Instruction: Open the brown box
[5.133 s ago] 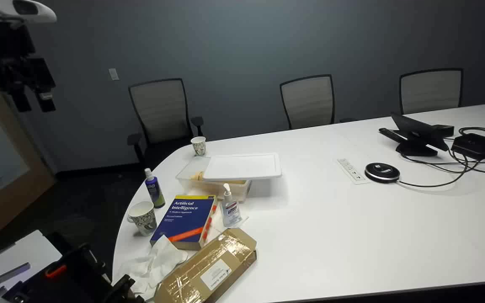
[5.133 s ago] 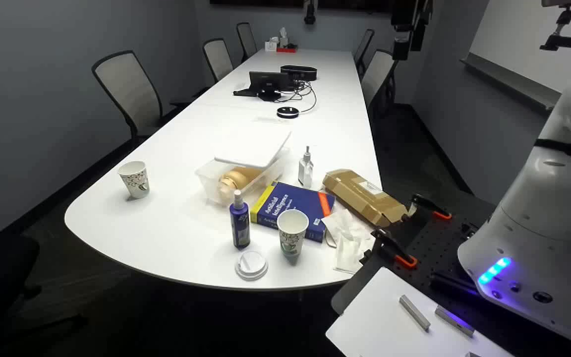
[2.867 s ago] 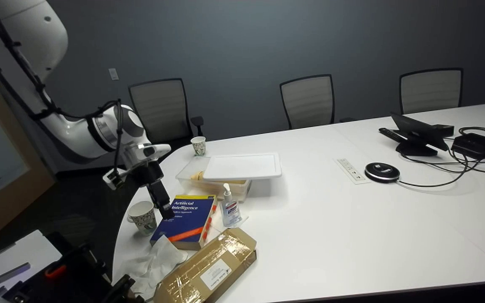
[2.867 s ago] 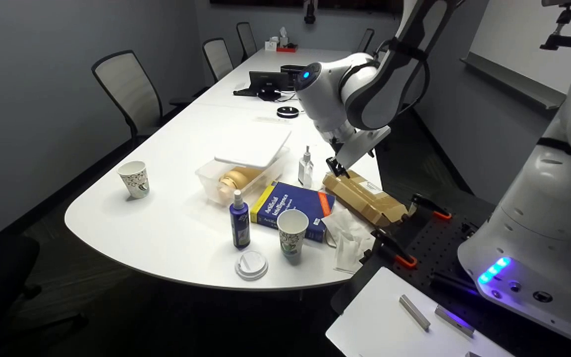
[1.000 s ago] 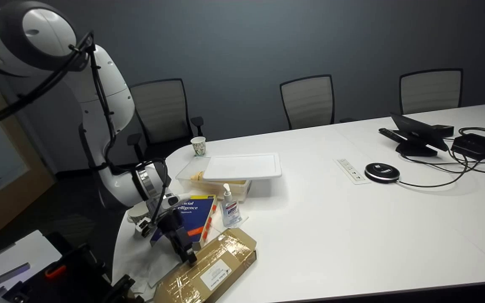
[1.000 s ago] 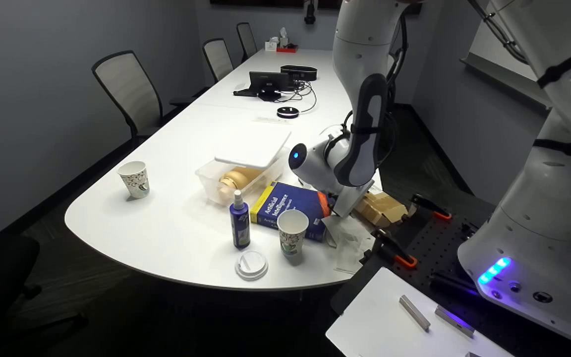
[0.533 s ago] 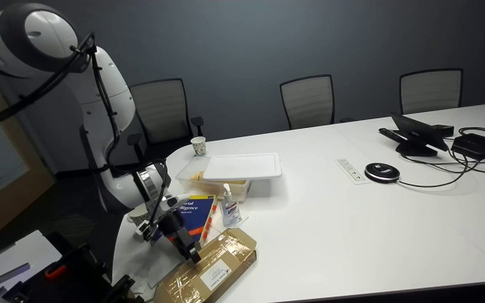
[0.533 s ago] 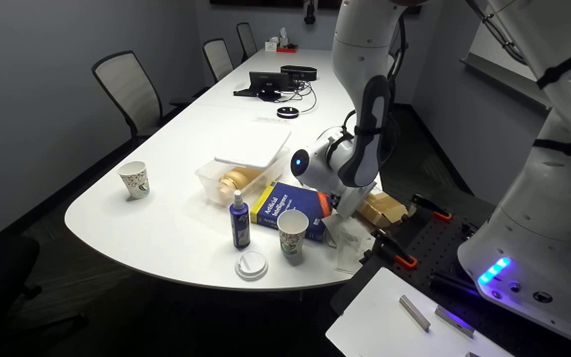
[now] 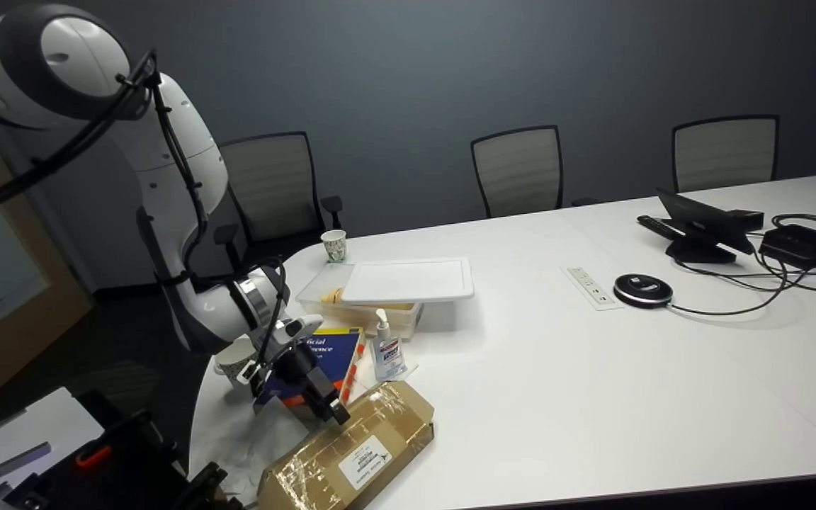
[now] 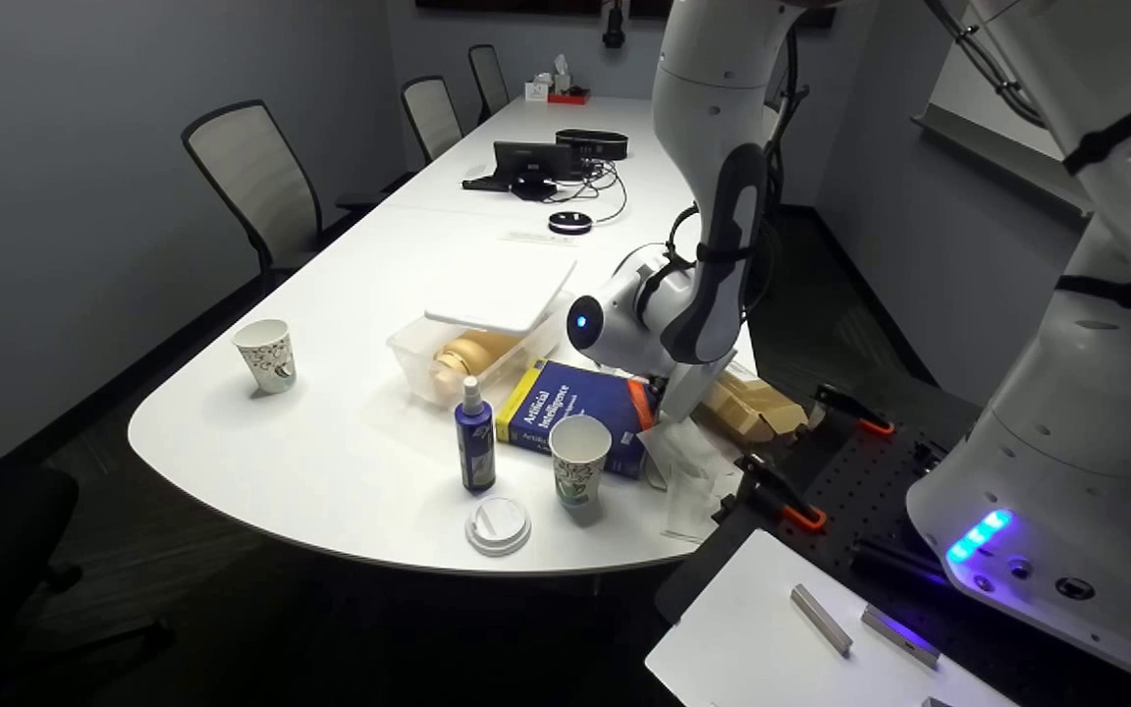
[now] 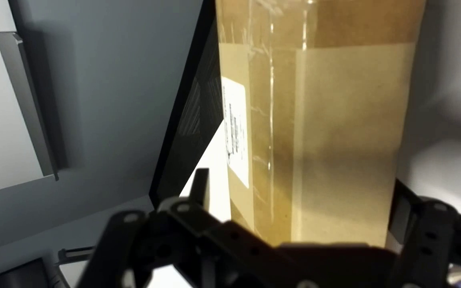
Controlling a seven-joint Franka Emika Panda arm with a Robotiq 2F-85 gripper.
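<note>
The brown box (image 9: 330,453) lies near the table's front edge, shut, with a white label (image 9: 365,462) and shiny tape on top. In an exterior view only its near end (image 10: 757,407) shows past the arm. My gripper (image 9: 337,414) is low at the box's long edge, on the book's side. In the wrist view the box (image 11: 334,120) fills the space ahead of the gripper (image 11: 301,200). The jaws are wide apart. The right finger (image 11: 402,216) is close to the box's edge, contact unclear; the left finger (image 11: 200,186) stands apart over white table.
A blue book (image 10: 575,403) lies beside the box under the wrist, with white tissue (image 10: 693,481) near it. A paper cup (image 10: 580,462), a spray bottle (image 10: 475,442), a sanitizer bottle (image 9: 387,354) and a plastic bin (image 10: 418,353) stand around. Black clamps (image 10: 772,486) hold the base plate.
The arm has come down from high above to the box's side. In the last half second the gripper has shifted slightly toward the box, and the box has moved or tilted a little.
</note>
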